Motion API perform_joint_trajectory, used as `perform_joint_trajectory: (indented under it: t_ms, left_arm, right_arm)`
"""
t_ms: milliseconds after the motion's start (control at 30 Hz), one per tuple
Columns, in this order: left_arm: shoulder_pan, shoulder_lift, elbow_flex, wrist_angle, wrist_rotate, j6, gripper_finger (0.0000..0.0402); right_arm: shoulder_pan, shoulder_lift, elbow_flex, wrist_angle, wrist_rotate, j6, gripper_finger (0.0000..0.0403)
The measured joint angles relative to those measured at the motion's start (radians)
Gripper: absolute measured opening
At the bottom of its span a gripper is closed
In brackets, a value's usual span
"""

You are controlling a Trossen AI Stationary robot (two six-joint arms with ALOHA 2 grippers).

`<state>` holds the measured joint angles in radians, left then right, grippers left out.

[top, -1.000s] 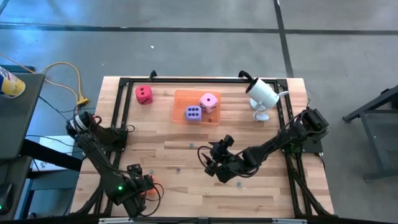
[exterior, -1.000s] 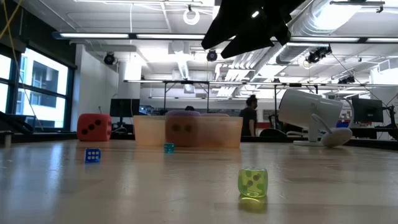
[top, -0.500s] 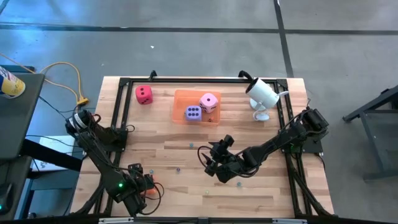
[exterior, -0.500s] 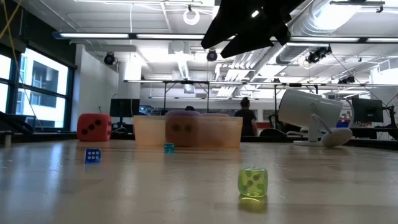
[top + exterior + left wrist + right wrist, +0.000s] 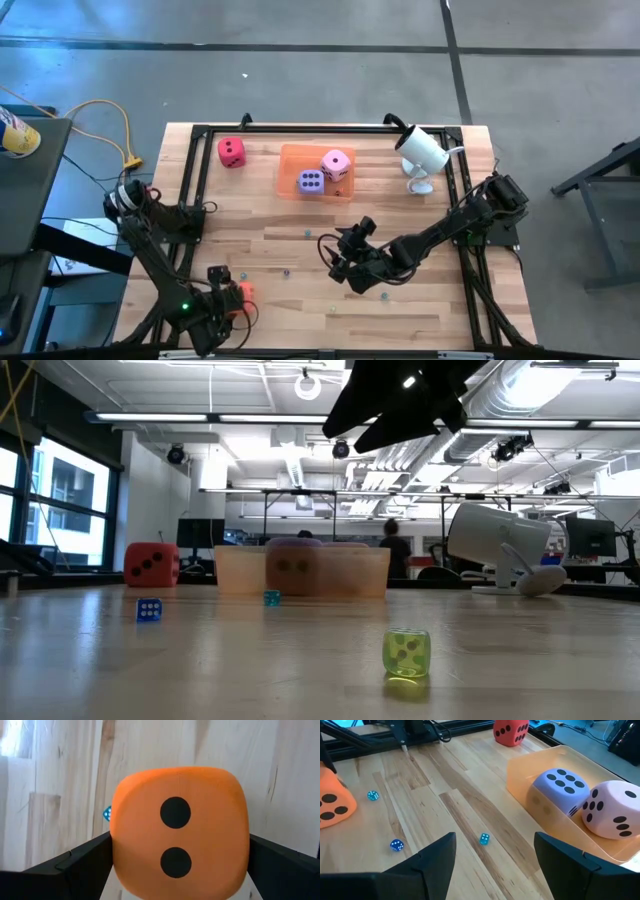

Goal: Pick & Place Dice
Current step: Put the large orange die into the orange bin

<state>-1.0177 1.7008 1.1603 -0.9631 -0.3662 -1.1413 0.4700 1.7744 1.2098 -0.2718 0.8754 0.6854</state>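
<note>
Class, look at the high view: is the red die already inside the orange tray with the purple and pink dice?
No. The red die sits on the table outside the tray, which holds only the purple die and pink die.

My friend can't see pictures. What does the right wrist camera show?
A see-through orange tray holds a purple die and a pink die side by side. On the wooden table lie three tiny blue dice, a red die at the far edge and an orange die. The right gripper is open and empty.
</note>
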Motion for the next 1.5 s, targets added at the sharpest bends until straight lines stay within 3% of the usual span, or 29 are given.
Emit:
perform_joint_trajectory:
  t_ms: [467, 733, 933, 1233, 1500]
  left_arm:
    - [0.020, -0.001, 0.001, 0.006, 0.005, 0.053, 0.0391]
    - [0.068, -0.001, -0.002, 0.003, 0.121, 0.062, 0.0325]
    - [0.075, -0.007, -0.002, 0.003, 0.124, 0.105, 0.0323]
    - [0.099, -0.103, 0.030, -0.078, -0.018, 0.240, 0.0321]
    - [0.222, -0.268, 0.051, -0.138, -0.129, 0.459, 0.0321]
  right_arm:
    - [0.000, 0.000, 0.000, 0.015, 0.000, -0.001, 0.0258]
    - [0.000, 0.000, 0.000, 0.015, 0.000, -0.002, 0.0258]
    - [0.001, 0.000, 0.000, 0.015, 0.000, -0.002, 0.0258]
    - [0.029, 0.000, 0.000, 0.050, 0.026, -0.002, 0.0258]
    - [0.081, 0.000, 0.000, 0.095, 0.027, -0.001, 0.0258]
